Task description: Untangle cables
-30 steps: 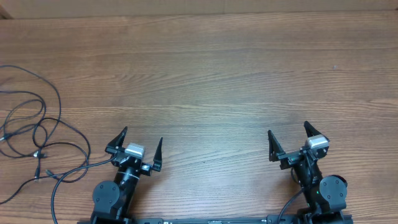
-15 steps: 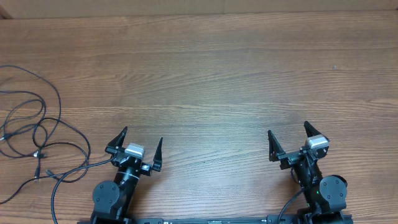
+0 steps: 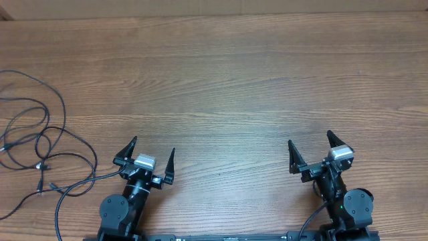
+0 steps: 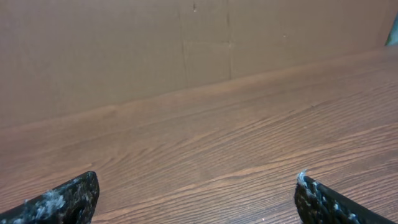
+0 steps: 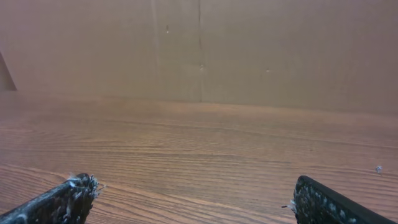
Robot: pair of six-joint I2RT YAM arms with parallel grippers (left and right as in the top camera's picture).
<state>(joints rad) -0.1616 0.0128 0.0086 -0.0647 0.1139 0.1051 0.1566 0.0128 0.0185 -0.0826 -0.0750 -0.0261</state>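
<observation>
The cables (image 3: 40, 144) are thin black cords lying in loose, overlapping loops at the far left of the wooden table in the overhead view, with small plug ends near the lower left. My left gripper (image 3: 148, 152) is open and empty near the front edge, to the right of the cables. My right gripper (image 3: 310, 148) is open and empty at the front right. In the left wrist view the fingertips (image 4: 196, 199) frame bare wood; the right wrist view (image 5: 193, 199) shows the same. No cable shows in either wrist view.
A brown cardboard wall (image 4: 186, 50) stands along the table's far edge. A thick black arm wire (image 3: 311, 224) runs by the right arm base. The wood table (image 3: 227, 94) spans the view.
</observation>
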